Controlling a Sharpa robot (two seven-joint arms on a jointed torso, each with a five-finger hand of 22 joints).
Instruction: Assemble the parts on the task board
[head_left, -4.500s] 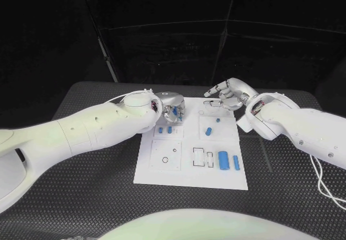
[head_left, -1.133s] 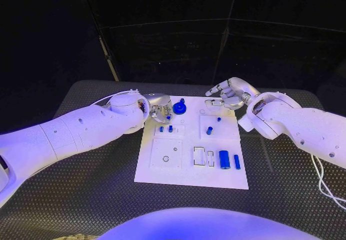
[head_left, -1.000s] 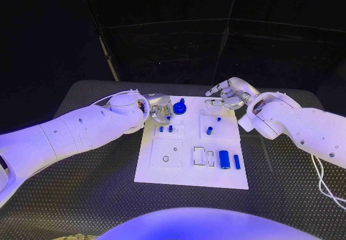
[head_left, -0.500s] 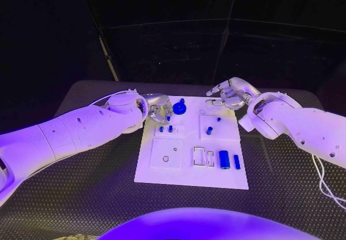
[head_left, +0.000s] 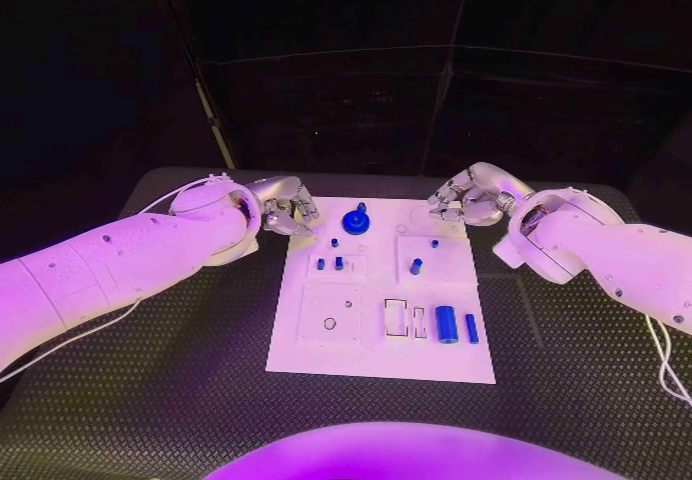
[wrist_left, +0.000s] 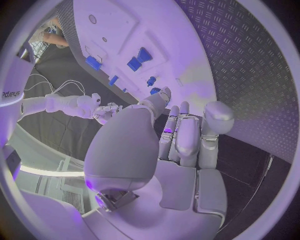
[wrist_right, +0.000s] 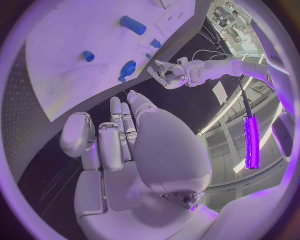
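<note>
**Fingers curled, both hands holding nothing**

The fingers of my left hand (head_left: 284, 204) are curled in, and I see nothing in them. It floats over the black table (head_left: 173, 330), just off the far left corner of the task board (head_left: 325, 355). My right hand (head_left: 469, 196) looks curled in and free too. It floats just past the far right corner.

Going out from my left fingers, the first part I reach is a small blue peg, and past it is the blue knob (head_left: 358, 215). It stands up straight near the far edge of the board, between my two hands. My left hand looks a bit nearer to it.

Closer to me stand two small pegs (head_left: 329, 264) and one more peg (head_left: 415, 266). Nearest to me lies a blue cylinder (head_left: 446, 324) with a thin blue bar (head_left: 472, 328) beside it. Their long sides point away from me. I think my right hand should take those.
</note>
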